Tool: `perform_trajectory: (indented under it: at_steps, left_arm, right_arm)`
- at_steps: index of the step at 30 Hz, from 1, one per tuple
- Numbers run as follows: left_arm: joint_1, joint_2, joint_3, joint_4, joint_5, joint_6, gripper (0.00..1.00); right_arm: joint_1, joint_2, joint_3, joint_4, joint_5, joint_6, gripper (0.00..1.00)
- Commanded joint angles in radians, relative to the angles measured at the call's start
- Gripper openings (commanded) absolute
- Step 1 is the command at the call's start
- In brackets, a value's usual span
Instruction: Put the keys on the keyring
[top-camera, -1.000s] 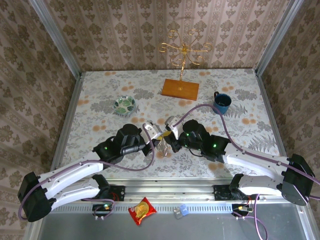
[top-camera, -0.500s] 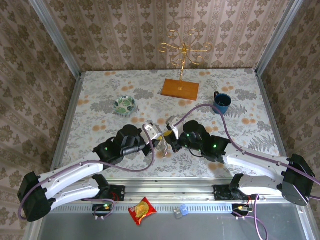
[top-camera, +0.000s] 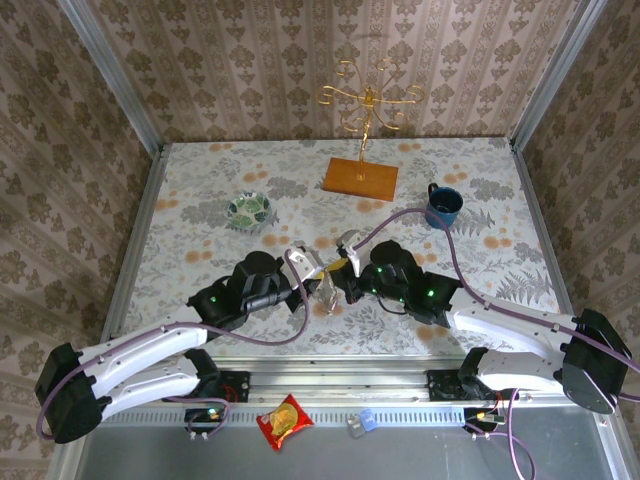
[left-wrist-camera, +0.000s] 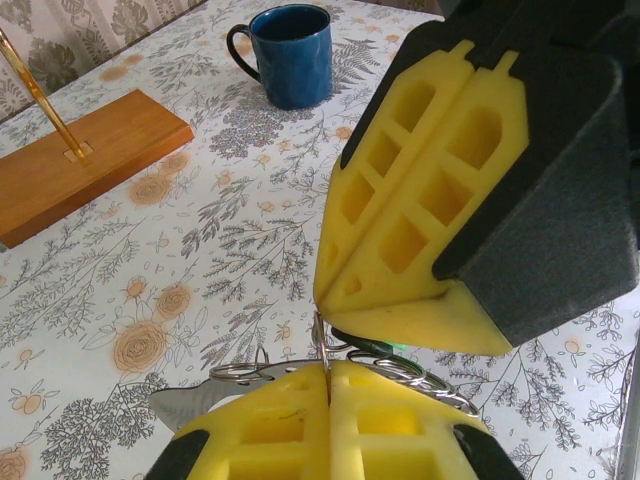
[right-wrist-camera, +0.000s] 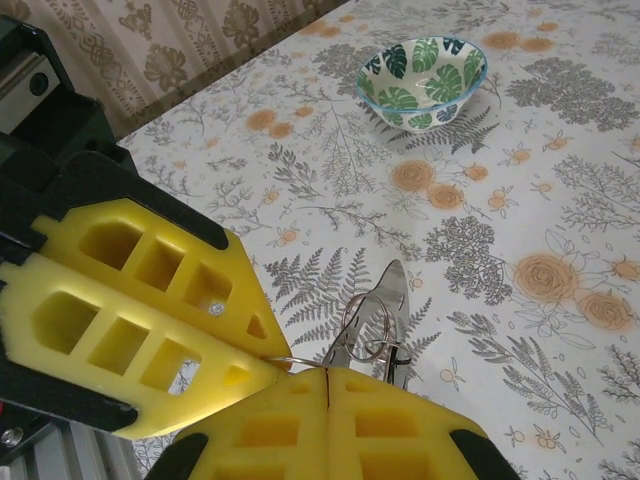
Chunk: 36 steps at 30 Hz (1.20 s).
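top external: mid-table, the left claw (top-camera: 316, 267) and right claw (top-camera: 344, 264) meet tip to tip, and the keyring (top-camera: 328, 292) hangs between them.

left wrist: the left claw (left-wrist-camera: 328, 395) is pinched tight on the keyring's wire (left-wrist-camera: 420, 385). metal rings sit right under the right claw's (left-wrist-camera: 333, 292) closed tips. a mug (left-wrist-camera: 292, 52) stands far off.

right wrist: the right claw (right-wrist-camera: 328, 395) is closed, but i cannot tell what it grips. the keyring (right-wrist-camera: 368, 322) dangles just beyond it, above the table (right-wrist-camera: 560, 180).

Floral tbl (top-camera: 190, 240) w/ 3 items: leaf bowl (top-camera: 249, 209), blue mug (top-camera: 444, 205), wood-base gold stand (top-camera: 361, 178).
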Motion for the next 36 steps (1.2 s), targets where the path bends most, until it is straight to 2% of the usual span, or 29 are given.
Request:
perform_trajectory:
  at_steps: [1,14,27,28,31,34,36]
  left_arm:
    - [-0.012,-0.026,-0.021,0.002,0.003,0.019,0.0]
    - [-0.013,-0.034,-0.032,0.002,-0.006,0.019,0.0]
    - [-0.013,-0.035,-0.034,0.01,-0.009,0.02,0.0]
    - [-0.013,-0.034,-0.034,0.011,-0.01,0.021,0.0]
    - [-0.013,-0.035,-0.035,0.012,-0.015,0.021,0.0]
    - [-0.013,-0.037,-0.04,0.016,-0.017,0.019,0.0]
    - [-0.014,-0.04,-0.042,0.019,-0.019,0.018,0.0]
  right_arm:
    - [-0.025,-0.022,-0.019,0.063,-0.006,0.044,0.0]
    - [-0.048,-0.054,-0.047,0.1,-0.03,0.065,0.0]
    - [-0.051,-0.024,-0.043,0.091,-0.047,0.076,0.0]
    - [-0.051,-0.024,-0.043,0.087,-0.046,0.077,0.03]
    - [-0.051,-0.026,-0.042,0.072,-0.038,0.075,0.29]
    - [-0.053,-0.034,-0.043,0.049,-0.023,0.066,0.45]
    - [-0.058,-0.047,-0.037,0.024,-0.019,0.044,0.51]
